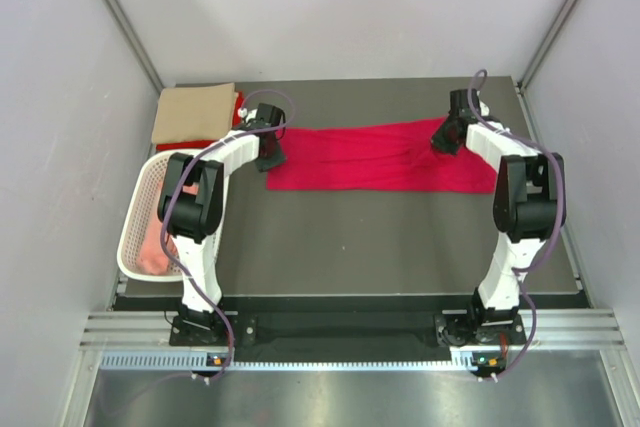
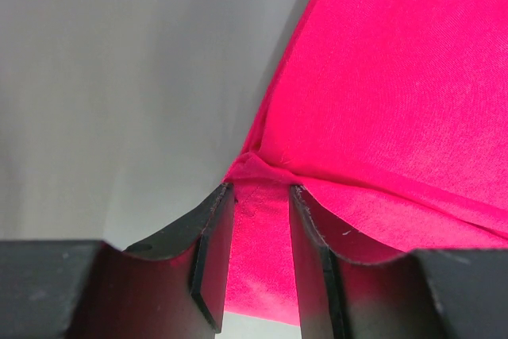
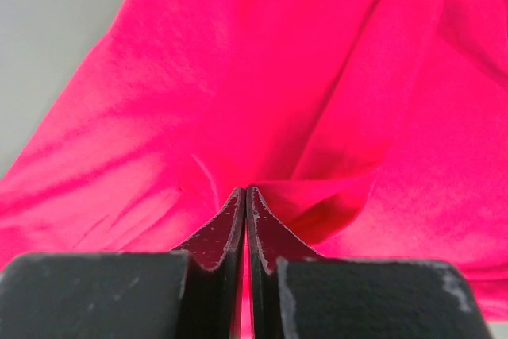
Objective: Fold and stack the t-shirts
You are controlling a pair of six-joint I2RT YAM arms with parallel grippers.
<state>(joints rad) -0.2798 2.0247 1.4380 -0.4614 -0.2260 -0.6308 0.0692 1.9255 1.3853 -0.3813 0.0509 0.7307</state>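
Crimson t-shirt [image 1: 380, 159]: lies as a long band across the far middle of the table [image 1: 380, 247], narrowed lengthwise and drawn out between both arms. Wrinkles gather nr its right end.
Left gripper [image 2: 260, 252]: at the band's left end. Fingers [image 2: 213, 252] are part open over a corner of the cloth, and a hem ridge runs off to the right.
Right gripper [image 3: 244, 228]: at the band's right end. Fingers [image 3: 226, 232] are all but touching, w/ a thin pinch of fabric clamped between them and a raised fold just past the tips.
Stack: tan t-shirt [image 1: 193, 112] sits folded square in the far-left corner. A red sliver [image 1: 185, 146] shows under its near edge, prob. another folded shirt, though too little shows to be sure.
Basket: white mesh basket [image 1: 135, 237] is at the table's left edge beside the left arm, w/ a salmon pink t-shirt [image 1: 152, 252] heaped inside, unfolded.
Step in hand: mid-fold on the crimson t-shirt, by the look of it. The lengthwise fold is done and the crosswise fold is not yet made.
Next move: likely calls for lifting one end and carrying it over the other. Edges need to be squared and tension kept even so the band doesn't twist. Then release and move it to the stack.
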